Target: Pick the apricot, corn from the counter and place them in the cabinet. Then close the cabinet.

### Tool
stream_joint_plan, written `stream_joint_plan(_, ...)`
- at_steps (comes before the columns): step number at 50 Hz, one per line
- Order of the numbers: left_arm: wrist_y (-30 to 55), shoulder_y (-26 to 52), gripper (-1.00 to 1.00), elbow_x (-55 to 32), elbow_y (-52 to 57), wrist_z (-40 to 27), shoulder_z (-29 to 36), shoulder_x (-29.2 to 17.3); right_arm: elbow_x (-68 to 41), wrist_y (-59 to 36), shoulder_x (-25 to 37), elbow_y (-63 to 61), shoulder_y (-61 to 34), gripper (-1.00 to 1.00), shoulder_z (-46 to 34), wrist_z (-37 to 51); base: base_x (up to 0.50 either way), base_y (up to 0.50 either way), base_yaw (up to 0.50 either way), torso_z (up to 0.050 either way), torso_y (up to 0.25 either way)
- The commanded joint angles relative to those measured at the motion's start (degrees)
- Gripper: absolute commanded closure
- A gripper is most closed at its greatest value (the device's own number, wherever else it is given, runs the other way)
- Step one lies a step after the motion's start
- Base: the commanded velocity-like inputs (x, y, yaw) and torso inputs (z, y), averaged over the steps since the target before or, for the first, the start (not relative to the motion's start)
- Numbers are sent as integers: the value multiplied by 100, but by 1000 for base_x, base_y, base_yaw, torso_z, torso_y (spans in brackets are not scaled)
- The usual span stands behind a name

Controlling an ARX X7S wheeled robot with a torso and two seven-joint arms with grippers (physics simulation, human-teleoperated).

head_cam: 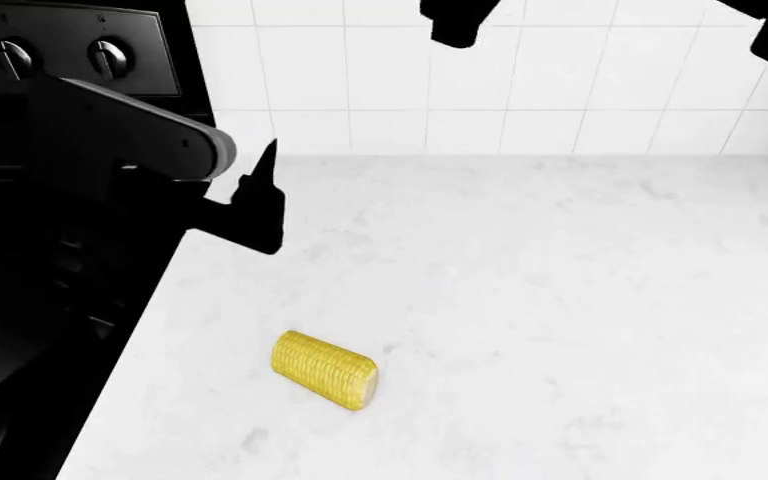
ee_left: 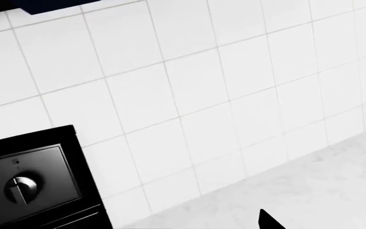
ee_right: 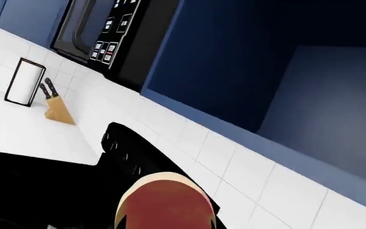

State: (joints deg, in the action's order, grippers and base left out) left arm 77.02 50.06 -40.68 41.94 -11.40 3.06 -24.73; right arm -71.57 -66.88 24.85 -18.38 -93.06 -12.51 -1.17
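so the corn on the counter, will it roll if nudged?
Probably. The corn lies on its side on the smooth counter, so a sideways push likely rolls it. It tapers slightly, so it may curve. The ridged kernels look grippable; it seems rigid.

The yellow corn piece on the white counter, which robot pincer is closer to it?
Left. The left pincer hangs just above and behind the stubby yellow corn cob on the white marbled counter. The right pincer is raised by the blue cabinet, holding the blushed apricot.
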Motion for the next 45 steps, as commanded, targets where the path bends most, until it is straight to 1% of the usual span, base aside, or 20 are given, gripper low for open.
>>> stream_joint_plan(1, -32, -63, -100, -56, 23, -19, -89, -58, 74, 219, -359, 533, -572, 100, 36, -139, 0, 0, 0, 0, 0)
stream_joint_plan(5, -52, -68, -100, -71, 15, -18, -96, -71, 643, 546, -443, 958, -911, 100, -177, -341, 0, 0, 0, 0, 0)
stream_joint_plan(14, 2, -29, -100, -163, 54, -39, -165, -90, 1534, 1038, -600, 1758, -1701, 100, -737, -871, 0, 0, 0, 0, 0)
stream_joint_plan(21, -52, -39, -100, -169, 31, -39, -142, -113, 2494, 1636, -667, 2313, -2204, 100, -1485, -1388, 0, 0, 0, 0, 0)
stream_joint_plan(26, -90, -47, -100, -160, 15, -43, -113, -143, 2870, 1906, -784, 2810, -2507, 100, -1729, -1566, 0, 0, 0, 0, 0)
stream_joint_plan(34, -81, -6, -100, -168, 8, -69, -76, -190, 3669, 2437, -1082, 4515, -3166, 100, -2023, -1546, 0, 0, 0, 0, 0)
stream_joint_plan(43, -94, -16, -100, -200, 1, -89, -78, -210, 4214, 3195, -1566, 6818, -4095, 100, -2164, -1969, 4, 0, 0, 0, 0)
stream_joint_plan(44, -95, -21, -100, -205, 5, -92, -78, -213, 4318, 3270, -1635, 7080, -4178, 100, -2112, -2017, 0, 0, -3, 16, 0)
stream_joint_plan(45, -83, -18, -100, -219, 11, -98, -88, -212, 4569, 3230, -1709, 7214, -4191, 100, -1827, -2097, 0, 0, -3, 0, 0)
